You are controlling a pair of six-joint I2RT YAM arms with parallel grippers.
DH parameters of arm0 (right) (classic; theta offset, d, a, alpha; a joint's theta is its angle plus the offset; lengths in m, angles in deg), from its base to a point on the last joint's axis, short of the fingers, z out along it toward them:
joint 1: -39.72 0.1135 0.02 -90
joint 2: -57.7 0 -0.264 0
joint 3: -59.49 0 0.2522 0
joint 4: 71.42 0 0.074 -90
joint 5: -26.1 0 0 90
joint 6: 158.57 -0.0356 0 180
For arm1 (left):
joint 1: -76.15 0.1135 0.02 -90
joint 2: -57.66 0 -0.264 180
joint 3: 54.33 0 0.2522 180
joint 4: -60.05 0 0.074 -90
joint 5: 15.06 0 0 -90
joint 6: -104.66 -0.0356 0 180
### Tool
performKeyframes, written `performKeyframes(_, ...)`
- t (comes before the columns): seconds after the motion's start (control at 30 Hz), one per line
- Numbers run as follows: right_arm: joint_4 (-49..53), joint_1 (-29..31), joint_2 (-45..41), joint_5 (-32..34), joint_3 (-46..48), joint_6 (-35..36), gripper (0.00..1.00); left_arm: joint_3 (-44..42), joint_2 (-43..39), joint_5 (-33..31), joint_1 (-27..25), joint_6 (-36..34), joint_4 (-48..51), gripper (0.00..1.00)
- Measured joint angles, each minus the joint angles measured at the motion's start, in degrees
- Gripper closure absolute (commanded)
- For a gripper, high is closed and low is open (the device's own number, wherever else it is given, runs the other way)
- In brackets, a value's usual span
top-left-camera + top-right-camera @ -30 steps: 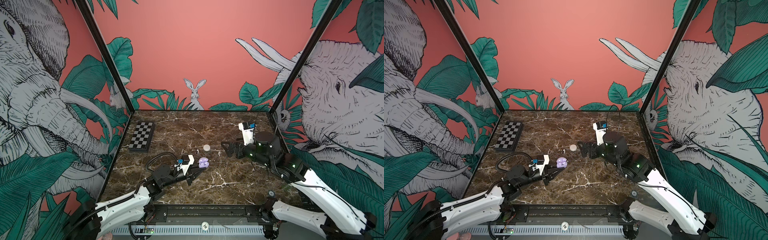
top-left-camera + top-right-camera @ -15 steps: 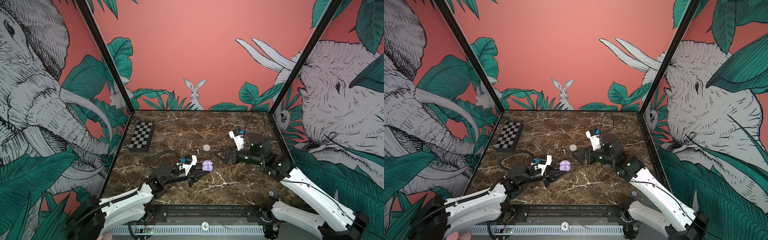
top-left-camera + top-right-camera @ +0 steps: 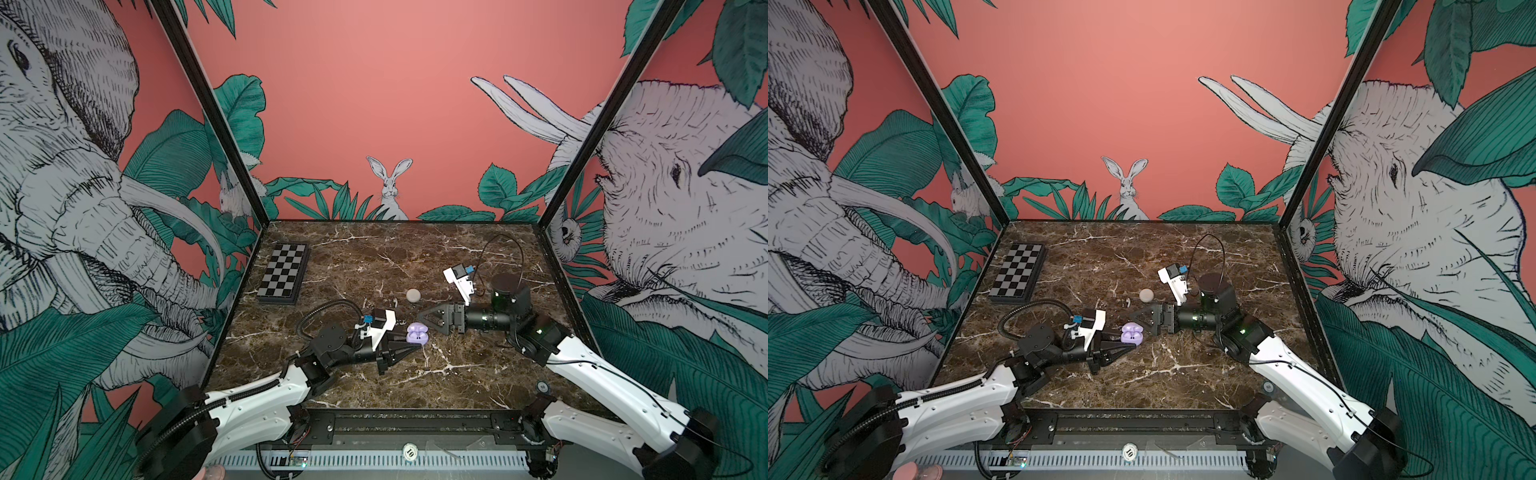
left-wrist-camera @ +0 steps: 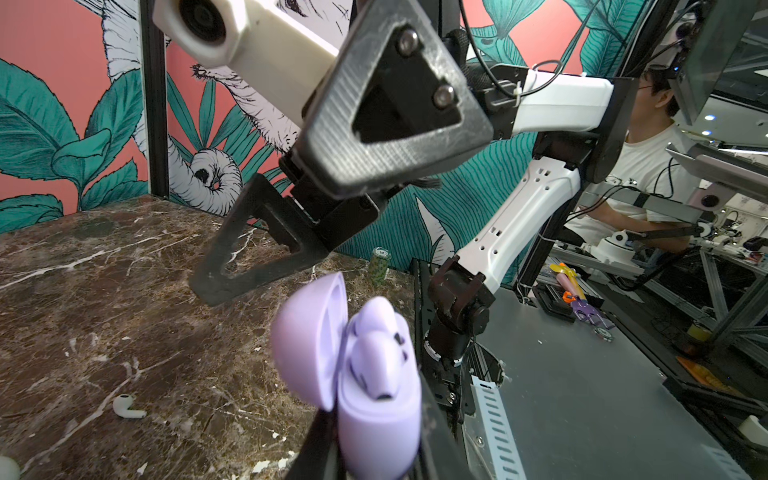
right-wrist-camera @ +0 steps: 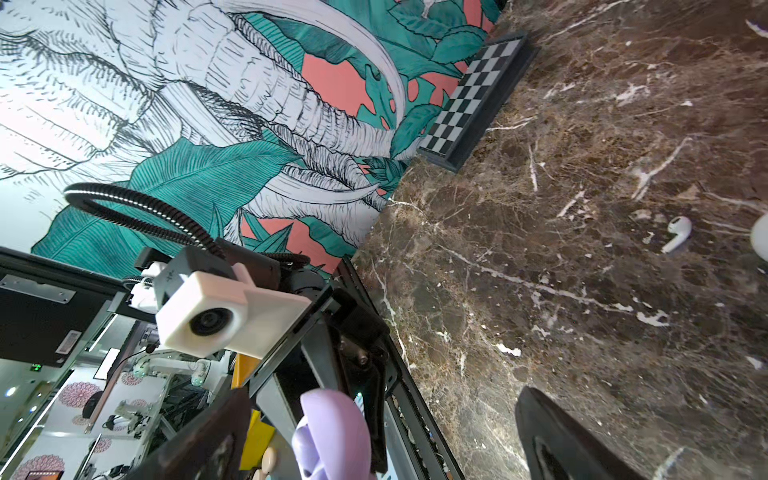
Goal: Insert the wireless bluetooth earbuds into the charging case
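Pinches the open lilac charging case (image 3: 417, 332) in the left claw (image 3: 413, 340) near the middle of the table (image 3: 457, 374), with a lilac earbud (image 4: 374, 353) seated inside; holds the right claw (image 3: 420, 319) spread wide just beside that case, gripping nothing; leaves a white earbud (image 4: 126, 406) lying on the marble near the round white case (image 3: 413, 295)

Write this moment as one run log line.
left end effector: shut on open lilac case | right end effector: open, beside case | white earbud: on table
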Motion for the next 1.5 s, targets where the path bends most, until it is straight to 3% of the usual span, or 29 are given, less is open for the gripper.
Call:
performKeyframes(0.5, -0.94, 3.02, 0.11, -7.41, -0.04, 0.13, 0.02, 0.0, 0.61, -1.77, -0.02, 0.07, -0.76, 1.0)
performKeyframes(1.5, 3.37, 5.55, -3.02, -7.93, -1.79, 4.46, 0.02, 0.0, 1.14, -2.21, -0.17, 0.52, -1.79, 1.0)
